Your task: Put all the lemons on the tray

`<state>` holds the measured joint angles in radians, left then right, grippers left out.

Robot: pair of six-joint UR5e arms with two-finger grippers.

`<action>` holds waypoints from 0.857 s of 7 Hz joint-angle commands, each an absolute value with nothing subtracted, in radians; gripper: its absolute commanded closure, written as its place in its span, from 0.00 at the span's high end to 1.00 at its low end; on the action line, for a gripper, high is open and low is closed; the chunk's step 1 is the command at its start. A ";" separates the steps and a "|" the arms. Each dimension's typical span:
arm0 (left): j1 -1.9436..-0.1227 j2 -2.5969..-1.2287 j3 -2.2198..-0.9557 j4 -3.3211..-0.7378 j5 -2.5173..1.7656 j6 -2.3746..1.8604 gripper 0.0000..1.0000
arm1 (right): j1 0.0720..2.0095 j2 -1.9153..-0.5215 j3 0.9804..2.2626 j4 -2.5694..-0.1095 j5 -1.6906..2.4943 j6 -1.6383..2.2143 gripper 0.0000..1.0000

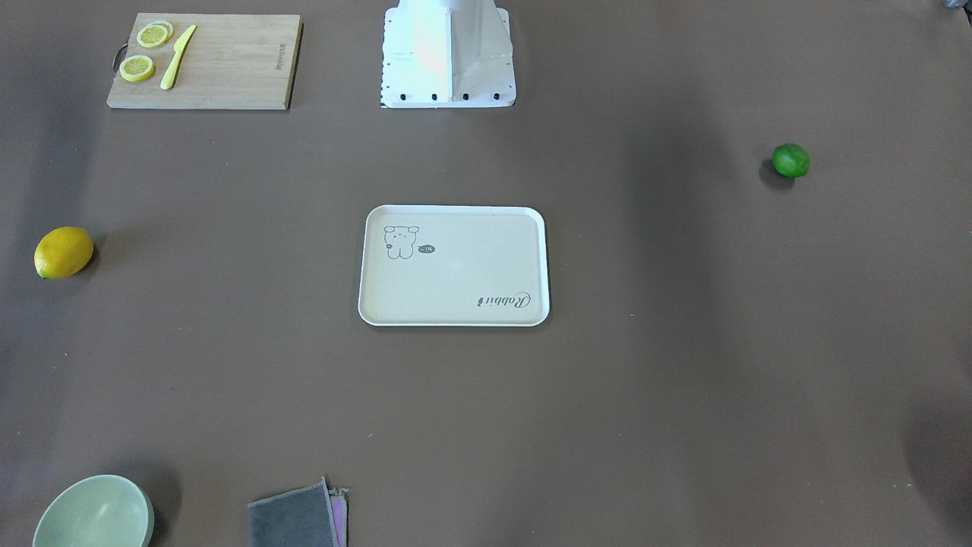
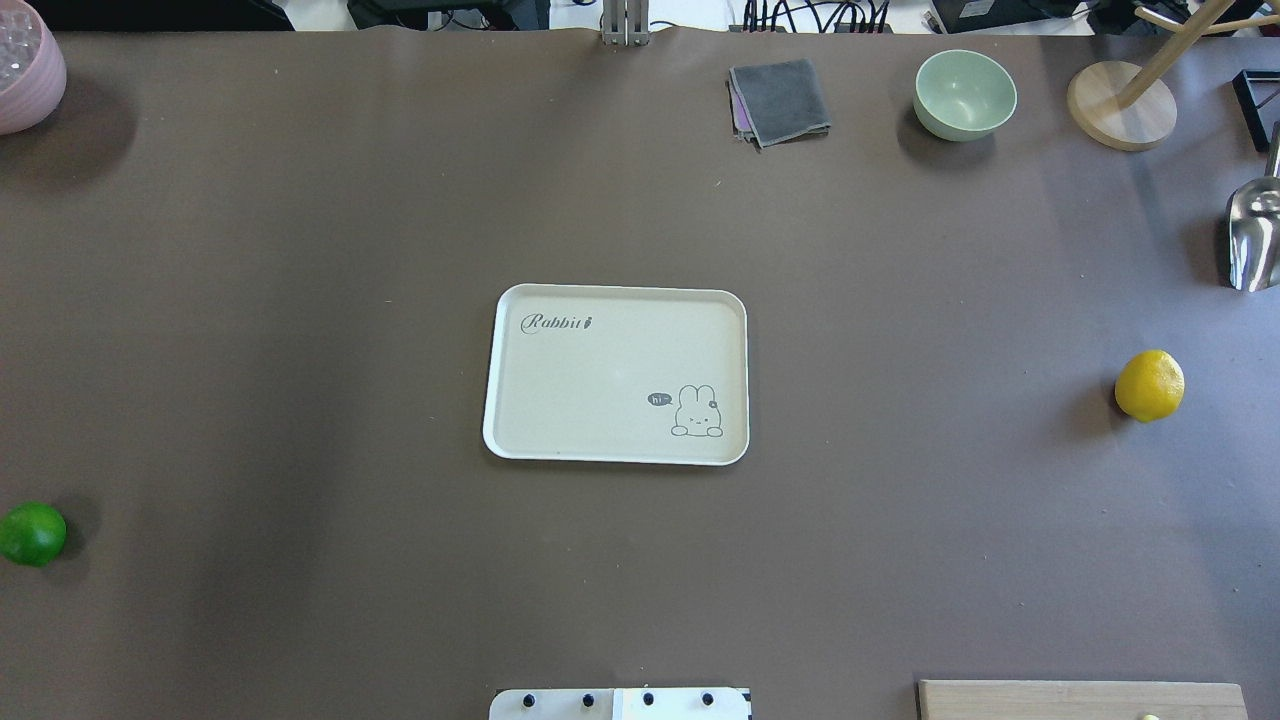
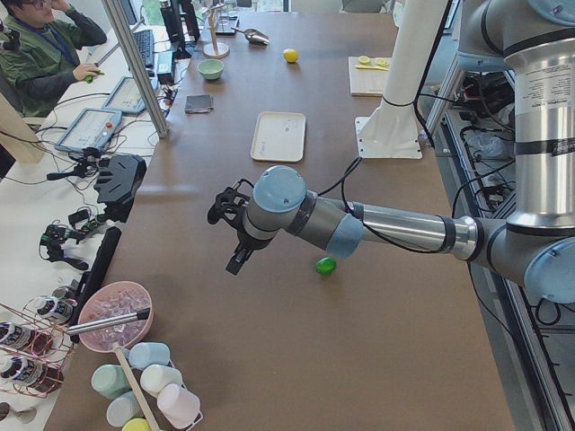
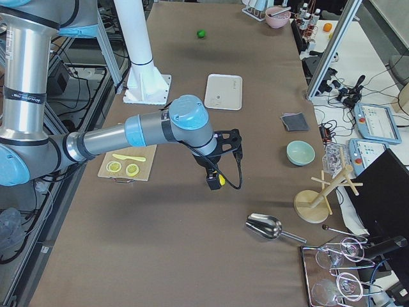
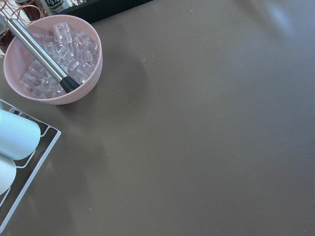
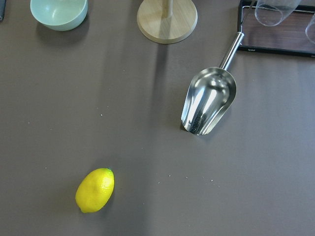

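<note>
We see the tray (image 2: 600, 380) lying flat in the middle of the brown table (image 2: 300, 300), with nothing on it. One corner carries the word "Rabbit" in grey script. The opposite corner has a small rabbit drawing with a dark speech bubble that reads "hi~".

The yellow lemon (image 1: 64, 252) lies on the bare table well off to our right of the tray. The green lemon (image 1: 790, 160) lies well off to our left of it. Neither fruit touches the tray or a gripper.

Our left gripper (image 3: 239, 259) hangs over the table near the green lemon but apart from it. Our right gripper (image 4: 211, 181) hangs over the table close by the yellow lemon. Both show only in the side views, so we cannot tell how far their fingers are spread.

A wooden cutting board (image 1: 205, 61) near the robot's base holds two lemon slices (image 1: 154, 34) and a yellow knife (image 1: 177, 57). The stamp along its edge is too small for us to read. Along the far side stand a green bowl (image 2: 964, 94), a folded grey cloth (image 2: 780, 100) and a metal scoop (image 6: 209, 101).
</note>
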<state>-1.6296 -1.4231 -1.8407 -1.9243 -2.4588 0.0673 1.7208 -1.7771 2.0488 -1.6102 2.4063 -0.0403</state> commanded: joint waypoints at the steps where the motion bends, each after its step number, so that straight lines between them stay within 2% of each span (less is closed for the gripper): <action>1: -1.589 -1.363 -1.830 -1.960 -2.605 -0.111 0.98 | 1.631 -1.790 2.045 -1.588 2.399 0.070 1.00; 4: -1.467 -1.240 -1.821 -2.141 -2.631 -0.287 0.98 | 1.560 -1.792 2.045 -1.585 2.390 0.112 1.00; 6: -1.317 -1.210 -1.781 -2.343 -2.499 -0.516 0.98 | 1.560 -1.792 2.045 -1.585 2.382 0.110 1.00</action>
